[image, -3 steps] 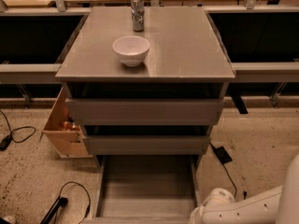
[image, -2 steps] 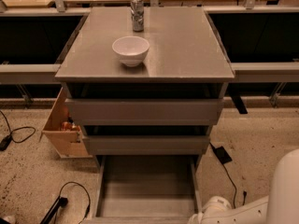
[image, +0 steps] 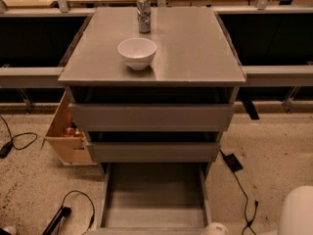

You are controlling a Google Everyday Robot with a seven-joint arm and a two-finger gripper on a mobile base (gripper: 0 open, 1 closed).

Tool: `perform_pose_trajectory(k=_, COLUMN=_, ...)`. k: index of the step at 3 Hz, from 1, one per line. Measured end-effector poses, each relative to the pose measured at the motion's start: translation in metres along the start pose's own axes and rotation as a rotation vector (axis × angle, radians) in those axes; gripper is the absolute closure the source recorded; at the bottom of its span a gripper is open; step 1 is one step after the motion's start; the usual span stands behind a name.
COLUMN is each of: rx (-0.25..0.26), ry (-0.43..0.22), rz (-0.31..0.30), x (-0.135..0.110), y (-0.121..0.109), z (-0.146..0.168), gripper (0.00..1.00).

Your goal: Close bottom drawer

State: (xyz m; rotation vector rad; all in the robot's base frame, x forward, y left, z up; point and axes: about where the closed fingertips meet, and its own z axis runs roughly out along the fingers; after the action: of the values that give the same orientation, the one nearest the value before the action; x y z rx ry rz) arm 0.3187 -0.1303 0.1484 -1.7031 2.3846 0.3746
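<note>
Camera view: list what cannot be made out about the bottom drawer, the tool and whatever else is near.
Front of the bottom drawer: cut off by the lower edge.
The tool: outside the view, past the lower edge; only a white arm part shows by the drawer's right front corner.
Contents of the wooden drawer: mostly hidden by the cabinet.
Label on the can: blurred.

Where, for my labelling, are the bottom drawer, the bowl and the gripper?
bottom drawer [image: 154, 199]: camera view, bare tray floor.
bowl [image: 137, 49]: camera view, inner wall.
gripper [image: 213, 229]: camera view, white part at bottom edge, beside drawer front.
</note>
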Motion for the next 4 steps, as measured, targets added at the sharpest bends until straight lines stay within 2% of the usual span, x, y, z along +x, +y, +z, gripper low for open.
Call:
perform_pose_trajectory(k=1, rx=0.045, ry=-0.014, rz=-0.031, x=-0.005, y=-0.011, z=0.031, gripper=1.0)
perform_pose_trajectory(k=2, rx=0.123, ry=-0.026, rz=-0.065, x=-0.016, y=-0.033, z=0.034, gripper=1.0)
perform_pose_trajectory(k=4, rx=0.247, ry=-0.045, rz=-0.12, x=-0.038, y=-0.071, z=0.014, gripper=1.0)
